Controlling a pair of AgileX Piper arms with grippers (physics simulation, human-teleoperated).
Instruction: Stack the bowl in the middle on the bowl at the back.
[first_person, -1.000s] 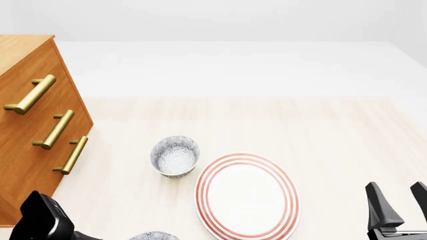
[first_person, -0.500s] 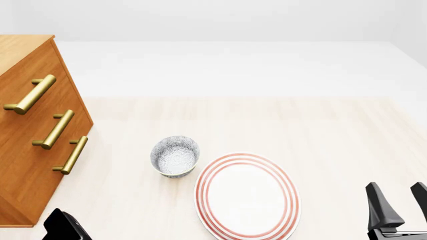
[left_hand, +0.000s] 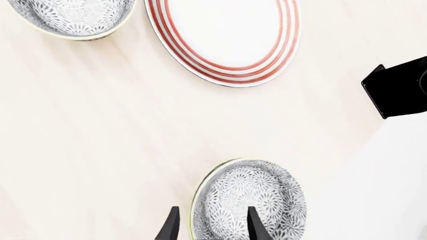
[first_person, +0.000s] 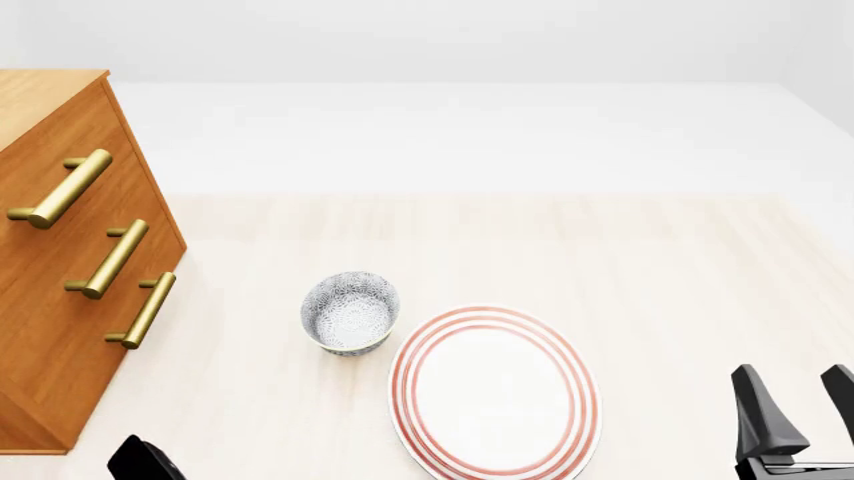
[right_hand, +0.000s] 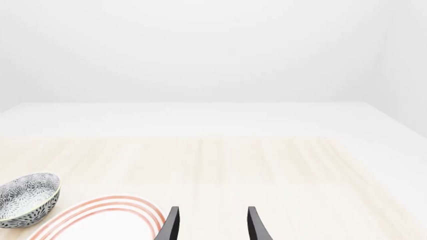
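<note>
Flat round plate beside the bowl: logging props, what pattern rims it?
Red concentric rings on the white flat round plate, clearest in front view.

Pale matt wood table (first_person: 641, 260), orange wood cabinet (first_person: 54, 300) with glossy brass handles (first_person: 107, 258), smooth glazed plate (first_person: 494, 390)

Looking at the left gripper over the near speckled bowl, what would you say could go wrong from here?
The left gripper straddles only the rim of the bowl in the middle, so a thin pinch might slip or tip it. The carry toward the bowl at the back passes close to the red-ringed plate, which could get clipped. That bowl sits loose on the table and could be nudged when stacking.
</note>
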